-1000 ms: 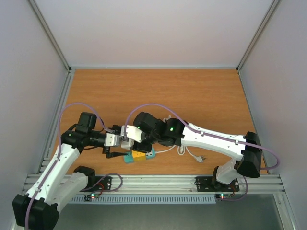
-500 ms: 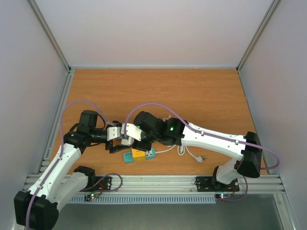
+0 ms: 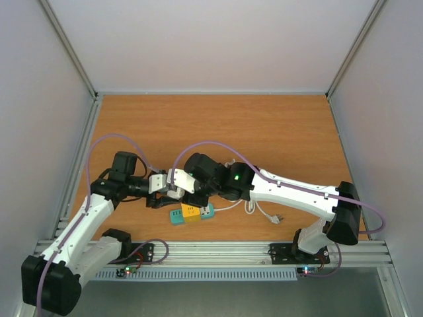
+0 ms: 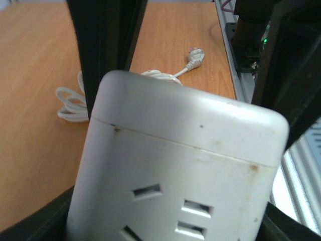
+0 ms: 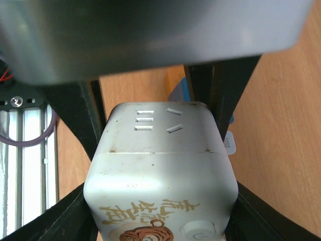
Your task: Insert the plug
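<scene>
A white socket cube (image 3: pixel 178 181) hangs above the table between both grippers. My right gripper (image 3: pixel 182 186) is shut on its sides; in the right wrist view (image 5: pixel 160 211) the cube (image 5: pixel 160 165) fills the span between the dark fingers (image 5: pixel 67 216). My left gripper (image 3: pixel 168 192) comes from the left, and its fingers (image 4: pixel 35 216) lie against the cube (image 4: pixel 180 150), whose slotted face shows. The white plug (image 3: pixel 277 220) lies loose on the table at the end of its cable (image 3: pixel 252 207); the left wrist view also shows the plug (image 4: pixel 195 54).
A teal and yellow block row (image 3: pixel 192 213) lies on the wood just under the grippers. The coiled cable (image 4: pixel 67 100) lies right of it. The aluminium rail (image 3: pixel 218 251) runs along the near edge, and walls close in both sides.
My left gripper has moved toward the cube and narrowed its jaws around it. The right arm and the cube have stayed put.
</scene>
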{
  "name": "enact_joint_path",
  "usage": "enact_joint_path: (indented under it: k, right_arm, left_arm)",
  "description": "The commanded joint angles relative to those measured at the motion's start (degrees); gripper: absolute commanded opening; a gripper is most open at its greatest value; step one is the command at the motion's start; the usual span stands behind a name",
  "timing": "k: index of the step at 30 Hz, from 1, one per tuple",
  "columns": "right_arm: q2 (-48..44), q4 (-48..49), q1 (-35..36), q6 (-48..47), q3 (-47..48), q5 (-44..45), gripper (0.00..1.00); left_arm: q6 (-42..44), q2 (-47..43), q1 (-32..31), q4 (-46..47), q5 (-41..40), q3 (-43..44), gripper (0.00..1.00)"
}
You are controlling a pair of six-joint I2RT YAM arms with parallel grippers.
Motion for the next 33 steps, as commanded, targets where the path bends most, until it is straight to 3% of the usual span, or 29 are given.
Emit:
enact_joint_path:
  k: [1,4,7,8,9,10,13,16,18,26,33]
  right_arm:
    - [-0.94,5.19,0.83,1.81,0.54,-2.92,0.05]
    - [-0.47,6.92,0.85,4.09,0.12,-2.99,0.11]
    - [-0.74,10.8,0.81,8.69,-1.37,-0.18,0.36]
    - [-1.31,12.33,0.77,10.41,-2.16,0.62,0.56]
    - [-2.12,14.09,0.6,12.13,-3.28,1.19,0.93]
    - [-3.36,17.18,0.47,14.37,-4.57,2.1,0.98]
    - [-7.85,25.42,0.32,25.23,-8.43,11.97,0.99]
    - [-11.55,32.47,0.25,39.44,-10.55,28.6,0.99]
    - [-13.43,32.08,0.08,47.72,-10.85,34.06,0.99]
    - [-16.76,35.5,0.14,64.75,-15.5,21.03,0.98]
    - [-11.29,36.05,1.44,68.94,-13.42,24.09,0.91]
  left_arm:
    - [2.98,2.32,0.24,-2.35,1.01,2.28,0.46]
    - [4.07,2.52,0.13,-3.28,2.47,3.04,0.41]
    - [3.32,1.09,0.19,-1.27,3.03,2.99,0.35]
    - [2.47,0.47,0.21,0.46,2.75,2.97,0.34]
    - [0.9,-0.3,0.26,2.32,2.16,2.82,0.32]
    - [-0.53,-1.04,0.2,4.97,1.32,2.7,0.32]
    - [-8.13,-4.29,0.21,16.11,-2.16,0.79,0.31]
    - [-16.41,-7.11,0.23,26.51,-4.54,-1.24,0.3]
    - [-20.78,-7.99,0.2,31.33,-5.55,-1.91,0.29]
    - [-29.98,-9.18,0.13,40.99,-8.34,-4.01,0.29]
    - [-33.12,-8.8,0.18,41.98,-9.56,-3.92,0.29]
